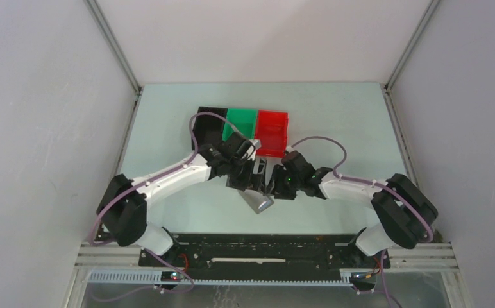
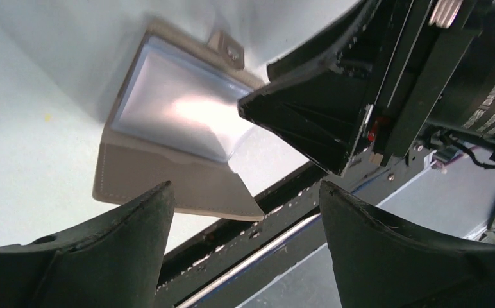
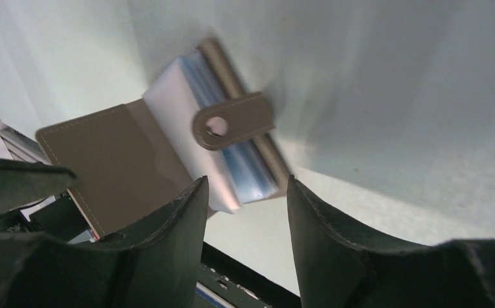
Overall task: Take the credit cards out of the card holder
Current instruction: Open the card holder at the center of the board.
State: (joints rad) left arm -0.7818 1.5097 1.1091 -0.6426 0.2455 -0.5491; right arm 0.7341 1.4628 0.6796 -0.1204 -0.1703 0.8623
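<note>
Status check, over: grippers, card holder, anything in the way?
Left gripper open, empty. Right gripper open, just above the card holder, which is unfolded; no cards seen out. Bins stand behind, apart from it.

A black bin [image 1: 208, 125], green bin [image 1: 240, 123] and red bin [image 1: 272, 131] adjoin.

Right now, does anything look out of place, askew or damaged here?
Nothing looks spilled or damaged. The card holder is open and turned askew to the table's near edge, its tab sticking out. No card is visible outside it.
</note>
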